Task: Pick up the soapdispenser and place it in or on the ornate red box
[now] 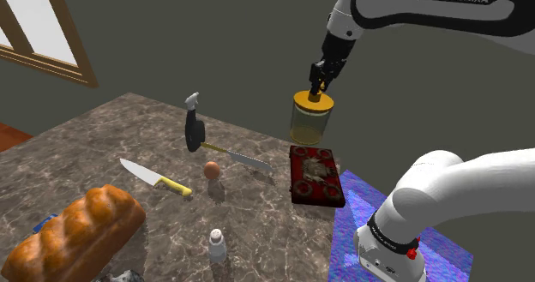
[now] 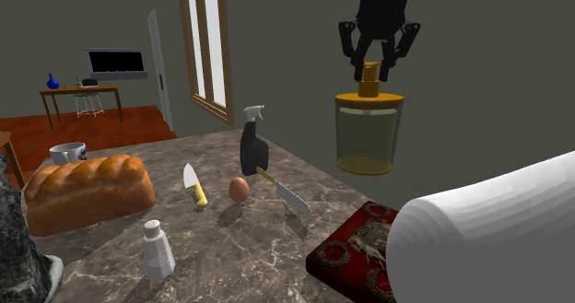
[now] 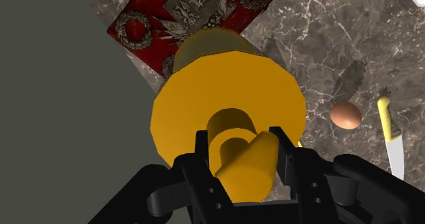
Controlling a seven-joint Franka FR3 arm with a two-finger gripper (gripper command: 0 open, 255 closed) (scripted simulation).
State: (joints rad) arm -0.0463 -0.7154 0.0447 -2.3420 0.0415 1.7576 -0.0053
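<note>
The soap dispenser [image 1: 311, 117] is a clear olive-tinted jar with an orange lid and pump. It hangs in the air above the marble counter. My gripper [image 1: 321, 81] is shut on its orange pump [image 2: 369, 78], also seen clasped between the fingers [image 3: 201, 154] in the wrist view. The ornate red box [image 1: 315, 175] lies flat on the counter just below and a little toward the stand from the jar. In the wrist view the box [image 3: 153, 22] shows beyond the orange lid [image 3: 225, 97]. The second exterior view shows the box [image 2: 355, 248] partly hidden behind the white arm.
On the counter lie a black spray bottle [image 1: 195, 128], a brown egg [image 1: 211, 170], two yellow-handled knives [image 1: 154, 177], a loaf of bread [image 1: 73, 233] and a salt shaker [image 1: 217, 245]. A blue cloth [image 1: 351, 225] covers the counter's end by the stand.
</note>
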